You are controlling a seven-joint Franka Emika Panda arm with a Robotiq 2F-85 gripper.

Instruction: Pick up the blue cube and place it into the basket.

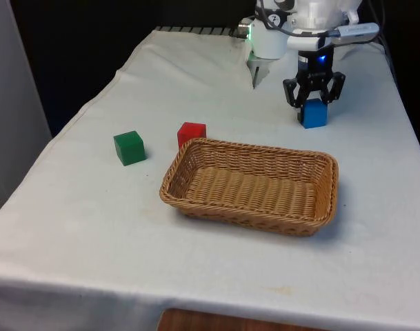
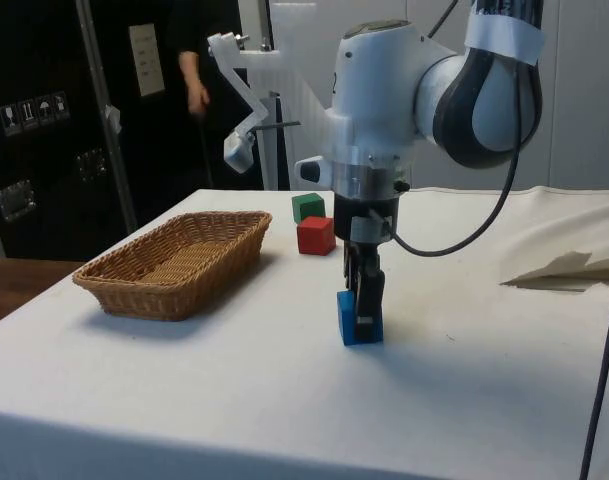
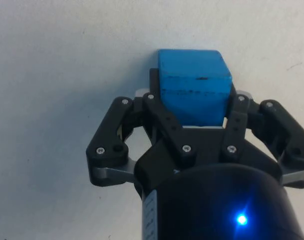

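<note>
The blue cube sits on the white cloth at the far side of the table, towards the front view's right, behind the wicker basket. My gripper points straight down over it, with one finger on each side of the cube. In the wrist view the fingers press against the sides of the blue cube. In the side view the blue cube rests on the cloth with my gripper shut on it. The basket holds nothing.
A red cube stands just beyond the basket's far left corner, and a green cube lies further to the front view's left. A person stands behind the table. The cloth bunches into a fold.
</note>
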